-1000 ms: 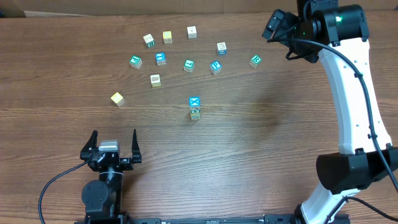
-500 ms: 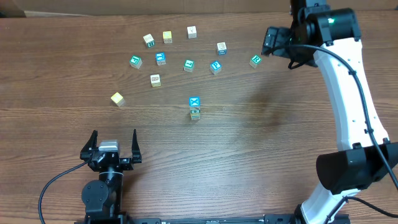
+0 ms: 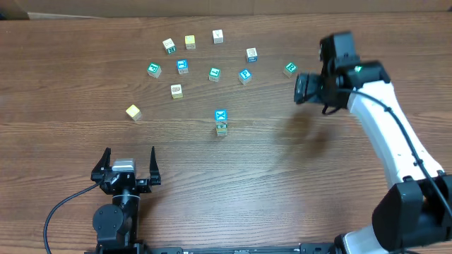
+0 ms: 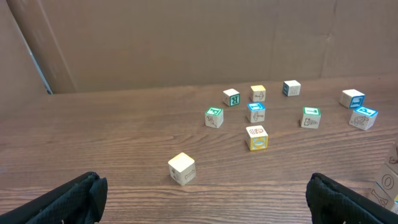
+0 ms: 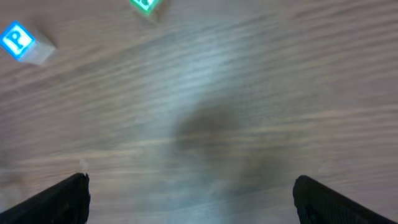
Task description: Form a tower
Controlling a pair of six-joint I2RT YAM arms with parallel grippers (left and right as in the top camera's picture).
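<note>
The tower stands near the table's middle as a short stack, a blue-faced cube with a white X on a cream cube. My left gripper rests near the front edge, well to the tower's front left, open and empty. In the left wrist view its fingertips stand far apart over bare wood. My right gripper hovers right of the tower, open with nothing in it. The right wrist view is blurred; its gripper shows only wood between the jaws.
Several loose cubes lie in an arc behind the tower, among them a green-faced cube, a blue P cube and a cream cube. The P cube shows in the right wrist view. A cardboard wall backs the table.
My right arm has swung from the far right corner down and forward, towards the table's middle, past the green-faced cube. The left arm and the cubes have not moved.
</note>
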